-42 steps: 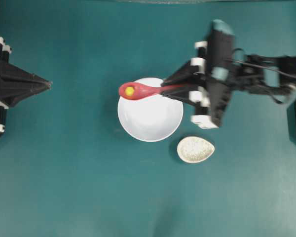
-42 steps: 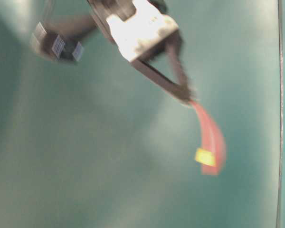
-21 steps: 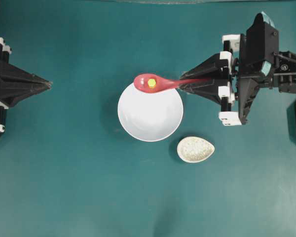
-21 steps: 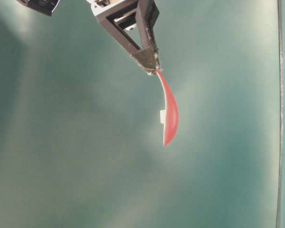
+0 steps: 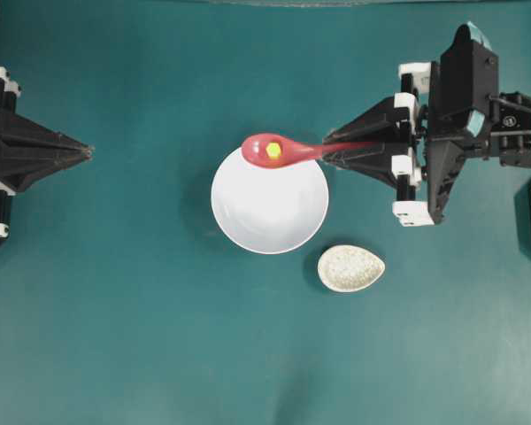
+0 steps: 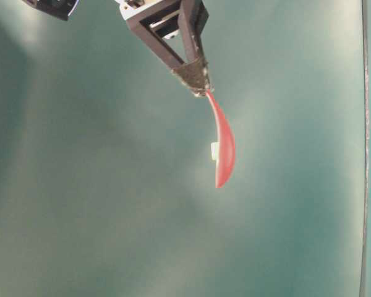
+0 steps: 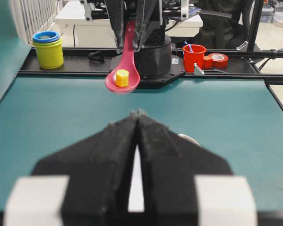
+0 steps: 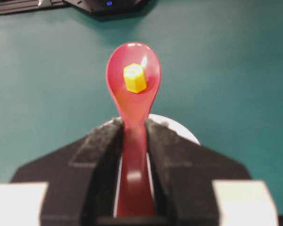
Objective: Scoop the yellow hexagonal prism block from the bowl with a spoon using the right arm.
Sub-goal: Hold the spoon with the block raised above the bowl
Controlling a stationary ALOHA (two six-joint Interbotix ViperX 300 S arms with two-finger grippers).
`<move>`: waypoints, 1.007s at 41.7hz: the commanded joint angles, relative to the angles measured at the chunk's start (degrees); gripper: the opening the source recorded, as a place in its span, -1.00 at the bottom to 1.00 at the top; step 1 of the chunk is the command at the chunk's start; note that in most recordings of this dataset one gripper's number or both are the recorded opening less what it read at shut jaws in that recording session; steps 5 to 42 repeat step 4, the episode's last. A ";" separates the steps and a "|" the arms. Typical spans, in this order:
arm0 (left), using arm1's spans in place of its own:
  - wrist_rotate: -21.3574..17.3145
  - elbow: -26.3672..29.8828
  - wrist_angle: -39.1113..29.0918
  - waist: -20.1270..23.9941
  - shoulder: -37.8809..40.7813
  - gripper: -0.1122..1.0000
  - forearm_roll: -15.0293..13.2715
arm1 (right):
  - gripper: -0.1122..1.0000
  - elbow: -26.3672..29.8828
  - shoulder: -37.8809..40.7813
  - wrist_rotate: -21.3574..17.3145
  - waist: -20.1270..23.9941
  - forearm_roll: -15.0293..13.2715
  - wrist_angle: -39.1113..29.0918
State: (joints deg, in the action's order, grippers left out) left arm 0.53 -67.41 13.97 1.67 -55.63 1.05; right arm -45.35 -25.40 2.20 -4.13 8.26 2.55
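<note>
My right gripper (image 5: 329, 152) is shut on the handle of the red spoon (image 5: 279, 149) and holds it level in the air over the far rim of the white bowl (image 5: 270, 208). The yellow hexagonal block (image 5: 273, 150) lies in the spoon's head; it also shows in the right wrist view (image 8: 134, 77) and the left wrist view (image 7: 122, 77). The bowl looks empty inside. The spoon (image 6: 222, 148) hangs below the right gripper (image 6: 198, 83) in the table-level view. My left gripper (image 5: 87, 152) is shut and empty at the left edge.
A small speckled beige dish (image 5: 350, 267) sits on the teal table just right of the bowl's near side. Off the table's far edge stand a yellow cup stack (image 7: 48, 48), a red cup (image 7: 194, 57) and tape rolls (image 7: 219, 60).
The right arm swung back to the right and straightened, carrying the spoon with the block from the bowl's left rim to its far rim. In the last half second almost nothing moved.
</note>
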 commanded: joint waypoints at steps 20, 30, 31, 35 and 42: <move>0.00 1.32 0.26 0.09 0.26 -0.79 0.18 | -0.38 0.62 -0.62 -0.09 0.18 0.00 -0.79; 0.00 1.32 0.26 0.09 0.26 -0.79 0.18 | -0.38 0.62 -0.62 -0.09 0.18 0.00 -0.79; 0.00 1.32 0.26 0.09 0.26 -0.79 0.18 | -0.38 0.62 -0.62 -0.09 0.18 0.00 -0.79; 0.00 1.32 0.26 0.09 0.26 -0.79 0.18 | -0.38 0.62 -0.62 -0.09 0.18 0.00 -0.79; 0.00 1.32 0.26 0.09 0.26 -0.79 0.18 | -0.38 0.62 -0.62 -0.09 0.18 0.00 -0.79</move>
